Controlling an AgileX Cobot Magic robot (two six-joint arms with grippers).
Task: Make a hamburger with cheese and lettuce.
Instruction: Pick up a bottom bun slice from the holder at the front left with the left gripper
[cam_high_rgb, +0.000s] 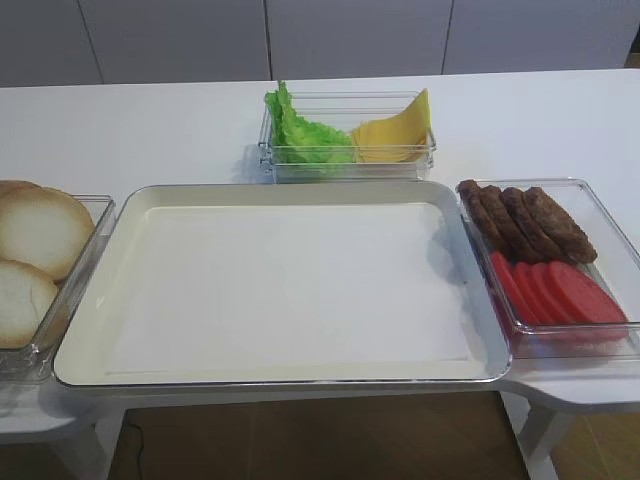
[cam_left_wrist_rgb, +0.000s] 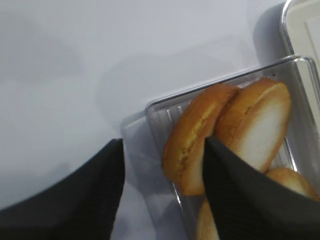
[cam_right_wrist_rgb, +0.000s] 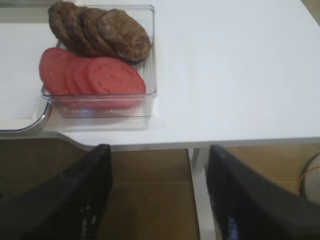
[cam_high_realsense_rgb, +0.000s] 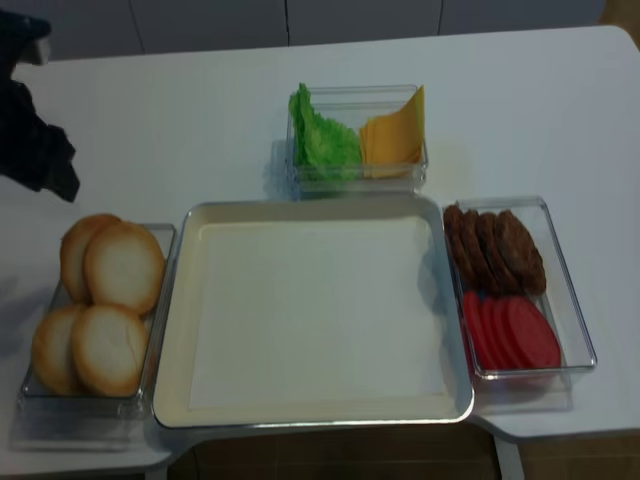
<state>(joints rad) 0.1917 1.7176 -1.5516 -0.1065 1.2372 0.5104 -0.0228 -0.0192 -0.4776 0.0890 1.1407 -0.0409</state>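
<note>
Several bun halves (cam_high_realsense_rgb: 120, 265) for the hamburger, cream-faced with golden rims, lean in a clear box (cam_high_realsense_rgb: 25, 400) at the table's left. In the left wrist view my left gripper (cam_left_wrist_rgb: 162, 150) hangs open above that box's corner. The outermost bun (cam_left_wrist_rgb: 192, 137) shows between its dark fingers (cam_left_wrist_rgb: 75, 200), and no grip is visible. My left arm (cam_high_realsense_rgb: 35, 140) shows at the far left of the realsense view. Green lettuce (cam_high_rgb: 305, 135) and yellow cheese (cam_high_rgb: 395, 135) stand in a clear box at the back. My right gripper (cam_right_wrist_rgb: 159, 150) is open and empty, off the table's front edge.
A large cream tray (cam_high_rgb: 280, 290) with a metal rim fills the middle of the table. To its right, a clear box (cam_high_rgb: 610, 225) holds dark patties (cam_high_rgb: 525, 220) and red tomato slices (cam_high_rgb: 560, 292). The white table runs on to the right of that box.
</note>
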